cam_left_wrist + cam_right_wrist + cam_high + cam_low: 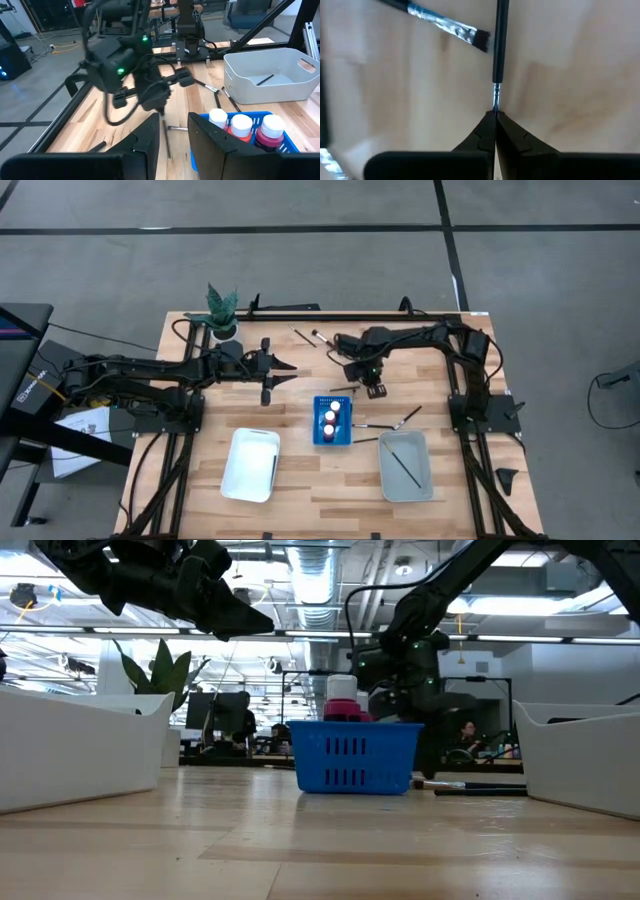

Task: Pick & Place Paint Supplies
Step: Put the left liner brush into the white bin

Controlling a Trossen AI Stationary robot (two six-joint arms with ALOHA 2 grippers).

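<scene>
- My left fingers point(283, 373) hang above the counter point(300, 480) left of centre, over the far-left part, parted by a moderate gap with nothing between them; this arm waits.
- Near me on the left sits the white tray point(250, 466), with what looks like one thin dark brush lying in it.
- At centre, the blue rack point(333, 421) holds three red paint bottles point(241, 126) with white caps. They are small, rigid and light, with smooth caps, so I would take one by the cap or neck, squarely, to keep it from tipping.
- Just beyond the rack, on its far-right side, my right fingers point(495, 116) are down at the counter and pressed together on the thin metal end of a dark-handled brush point(499, 40), which is just lifting off the wood. A second brush point(445, 24) lies just beside it.
- The brush is light, stiff and thin; I judge that gripped so near one end it may swing or slip. A grip nearer the middle would balance better.
- On the right, more brushes point(405, 418) lie near the grey tray point(406, 467), and one lies inside.
</scene>
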